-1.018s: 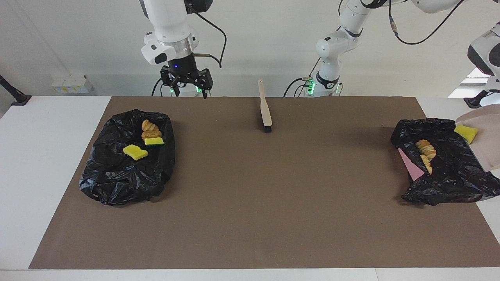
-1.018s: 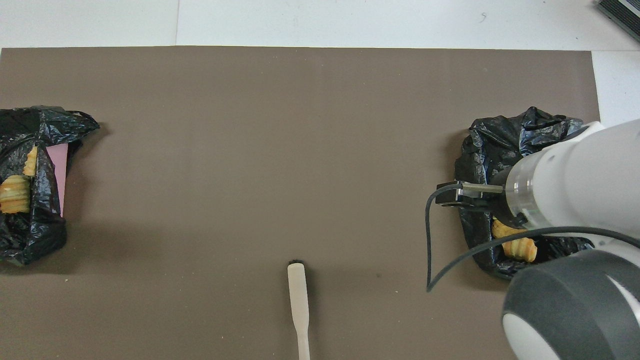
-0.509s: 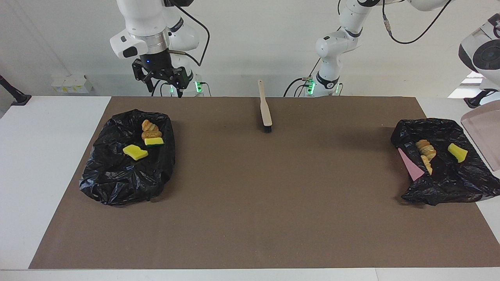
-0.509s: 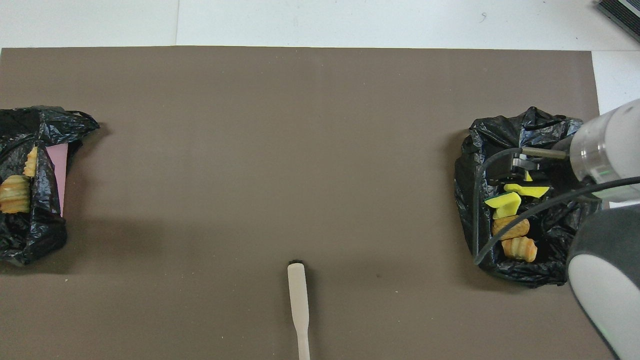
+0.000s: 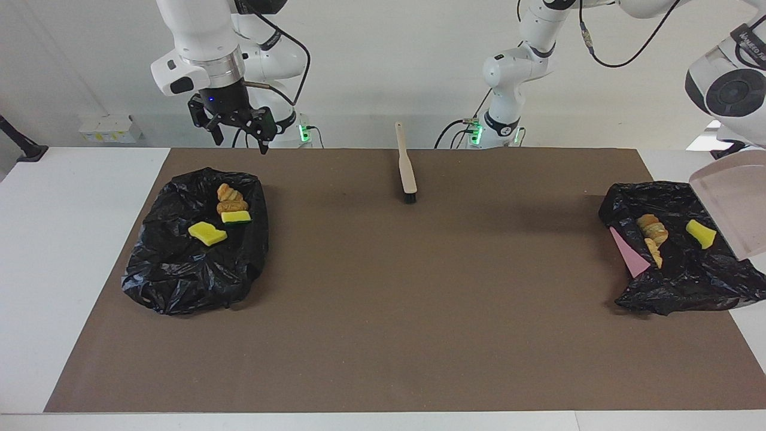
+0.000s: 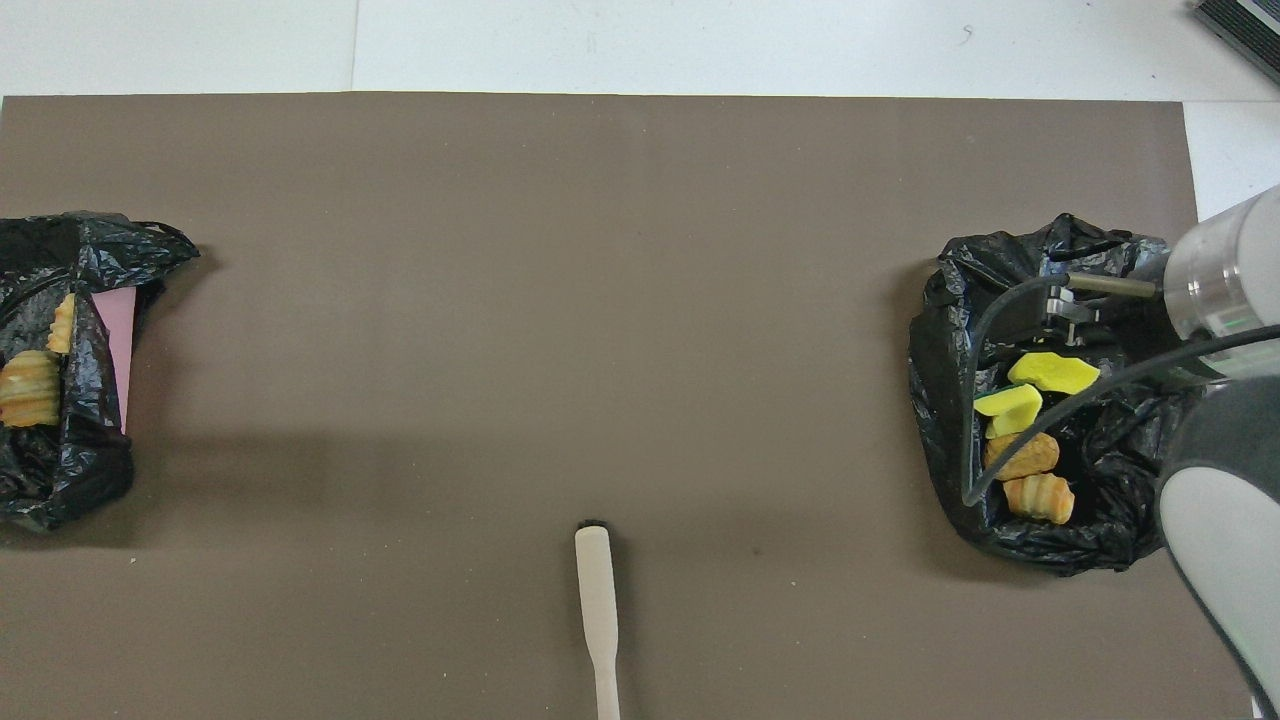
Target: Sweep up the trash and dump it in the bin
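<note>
My left gripper is out of frame past the right edge of the facing view. It is clenched, and since the beige dustpan point(image 5: 733, 203) hangs tilted in the air there, I judge it is gripping the pan's handle. The pan is bare now. A second ago a yellow sponge chunk point(image 5: 701, 233) sat on its lip; it has since dropped into the black bag point(image 5: 676, 281) at the frame's right, beside the pastry pieces point(image 5: 652, 234) and a pink sheet point(image 5: 628, 256).

My right gripper point(image 5: 238, 140) has drifted toward the upper left of the frame, jaws spread and empty, above the second bag point(image 5: 179, 281). That bag holds two pastries point(image 5: 230, 199), a green-backed sponge point(image 5: 236, 216) and a yellow chunk point(image 5: 207, 233).

The brush point(image 5: 407, 164) lies untouched at top centre, and I see no scraps on the brown mat point(image 5: 419, 311). I reckon the dumping is finished; only setting the pan down remains.
</note>
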Available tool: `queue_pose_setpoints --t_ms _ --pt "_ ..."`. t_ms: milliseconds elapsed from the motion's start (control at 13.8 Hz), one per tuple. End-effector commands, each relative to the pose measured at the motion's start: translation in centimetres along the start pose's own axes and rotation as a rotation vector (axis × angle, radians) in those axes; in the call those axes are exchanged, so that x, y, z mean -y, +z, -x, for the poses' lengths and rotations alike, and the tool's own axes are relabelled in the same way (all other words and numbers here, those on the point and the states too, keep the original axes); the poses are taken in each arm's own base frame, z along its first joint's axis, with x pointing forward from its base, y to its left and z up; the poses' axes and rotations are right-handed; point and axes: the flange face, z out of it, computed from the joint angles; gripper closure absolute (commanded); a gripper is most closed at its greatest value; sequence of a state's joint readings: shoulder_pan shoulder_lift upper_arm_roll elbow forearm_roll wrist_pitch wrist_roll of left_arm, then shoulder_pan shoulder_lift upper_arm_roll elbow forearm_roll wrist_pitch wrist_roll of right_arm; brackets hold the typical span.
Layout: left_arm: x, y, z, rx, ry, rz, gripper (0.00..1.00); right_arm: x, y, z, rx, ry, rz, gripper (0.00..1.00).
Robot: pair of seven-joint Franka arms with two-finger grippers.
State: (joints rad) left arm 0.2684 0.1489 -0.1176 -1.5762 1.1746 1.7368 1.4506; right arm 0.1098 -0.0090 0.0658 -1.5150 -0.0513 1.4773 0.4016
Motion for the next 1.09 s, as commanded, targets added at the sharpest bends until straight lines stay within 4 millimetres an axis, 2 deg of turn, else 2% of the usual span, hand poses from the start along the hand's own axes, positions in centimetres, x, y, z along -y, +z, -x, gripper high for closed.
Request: queue_pose_setpoints --t_ms 0,145,218,364,509,655,727,873,1018 --pt "-1.3 -1.5 0.9 0.019 -0.1 0.056 1.0 -1.0 0.1 -0.1 0.033 0.003 -0.049 0.0" --pt "-1.6 -1.3 0.5 -0.014 -0.115 0.095 1.0 -1.5 0.4 0.2 0.043 0.005 -0.052 0.0" --pt "-2.3 -0.4 0.0 -0.082 -0.158 0.173 1.0 -1.5 0.6 0.4 0.038 0.007 -0.053 0.0" --pt "-2.9 -0.3 -0.2 -0.177 -0.216 0.224 1.0 -1.6 0.8 0.6 0.036 0.003 -0.053 0.0" --pt "-4.0 -0.5 -1.8 -0.305 -0.246 0.317 1.0 -1.8 0.8 0.5 0.03 -0.047 -0.053 0.0" --pt "-5.1 -1.8 -3.2 -0.366 -0.299 0.396 1.0 -1.8 0.7 0.3 0.019 -0.058 -0.05 0.0" --pt "-5.6 -2.9 -4.6 -0.412 -0.319 0.429 1.0 -1.9 0.8 0.3 0.02 -0.055 -0.05 0.0" --pt "-6.6 -5.4 -6.5 -0.459 -0.398 0.487 1.0 -1.9 0.8 0.2 0.019 -0.058 -0.052 0.0" --pt "-7.3 -8.9 -9.2 -0.482 -0.479 0.549 1.0 -1.9 0.7 0.2 0.018 -0.067 -0.049 0.0"
